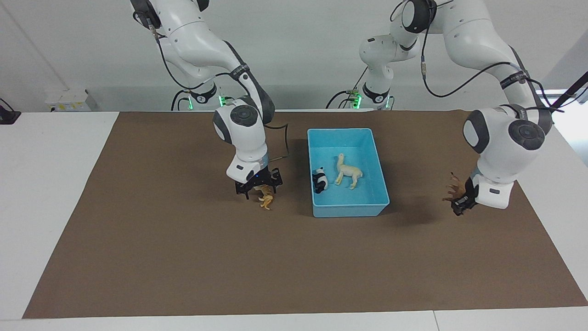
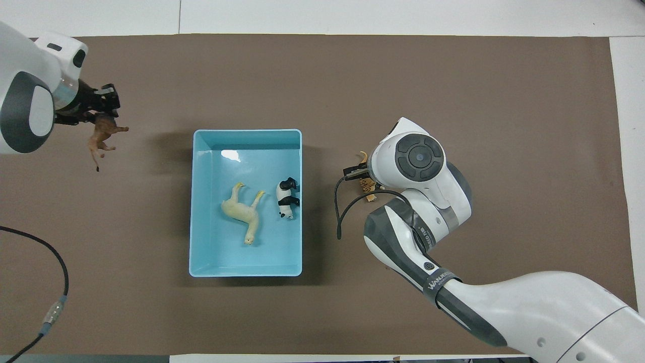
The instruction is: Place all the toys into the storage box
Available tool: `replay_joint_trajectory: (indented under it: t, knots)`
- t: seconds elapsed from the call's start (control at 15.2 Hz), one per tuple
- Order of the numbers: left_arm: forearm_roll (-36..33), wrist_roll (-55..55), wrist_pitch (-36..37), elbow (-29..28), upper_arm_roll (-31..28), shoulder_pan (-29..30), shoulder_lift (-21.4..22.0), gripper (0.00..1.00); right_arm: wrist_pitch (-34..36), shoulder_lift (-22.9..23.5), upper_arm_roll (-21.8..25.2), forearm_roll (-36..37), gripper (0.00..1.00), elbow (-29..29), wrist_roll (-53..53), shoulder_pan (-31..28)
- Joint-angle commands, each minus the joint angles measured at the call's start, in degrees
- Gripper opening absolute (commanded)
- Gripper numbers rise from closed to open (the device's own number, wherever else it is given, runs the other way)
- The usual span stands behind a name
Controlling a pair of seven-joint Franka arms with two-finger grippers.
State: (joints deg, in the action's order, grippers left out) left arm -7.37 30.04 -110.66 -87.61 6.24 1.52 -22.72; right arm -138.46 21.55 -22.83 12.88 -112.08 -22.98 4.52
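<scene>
- Inside the storage box (image 1: 373, 151), at mid-tabletop (image 1: 161, 257), the llama (image 1: 347, 172) and the panda (image 1: 319, 179) lie side by side.
- Left end effector (image 1: 460, 202): clenched on the lion (image 1: 455, 188), raised over the mat toward the left arm's end, well apart from the box.
- Right end effector (image 1: 257, 187): low over the tiger (image 1: 265, 196), which sits beside the box toward the right arm's end; I cannot tell whether it grips.
- Risk: the lion appears held by its head end only, so a quick swing could shake it loose short of the box.
- Risk: a shallow hold on the tiger may let it slip on lifting.

Brown mat (image 1: 183, 257) on white table (image 1: 50, 184)
</scene>
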Motion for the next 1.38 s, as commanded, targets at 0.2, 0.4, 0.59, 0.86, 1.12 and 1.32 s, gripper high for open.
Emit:
replay_joint_trajectory:
  t: [0.2, 0.4, 0.59, 0.86, 1.12, 1.32]
  knots:
    - [2.5, 23.7, 5.5, -8.3, -0.9, -16.3, 7.8, 0.0, -5.3, -0.7, -0.3, 3.0, 1.0, -5.2, 0.9, -0.4]
    - [2.5, 26.5, 4.4, -12.8, -0.9, -19.9, 9.9, 0.87, -5.9, 0.1, -0.3, 3.6, 0.87, -5.5, 0.2, 0.3]
    - [2.6, 26.3, 5.1, -12.4, -0.9, -19.2, 12.0, 1.0, -4.5, 0.1, -0.4, 3.6, 0.0, -4.8, -1.1, 0.5]
    - [2.6, 16.4, 8.6, -12.1, -1.2, -10.8, 19.4, 1.0, 1.3, 0.1, -0.5, 3.1, 0.0, -0.4, -4.1, 1.4]
    - [4.9, -4.6, 18.0, -10.4, -1.6, -5.2, 24.1, 1.0, 11.4, 0.0, -0.8, 2.0, 0.0, 8.6, -6.8, 3.0]
    - [4.8, -18.6, 24.3, -10.3, -1.8, -4.8, 25.7, 1.0, 23.8, 3.5, -0.4, -5.6, 0.0, 28.0, -16.5, 12.9]
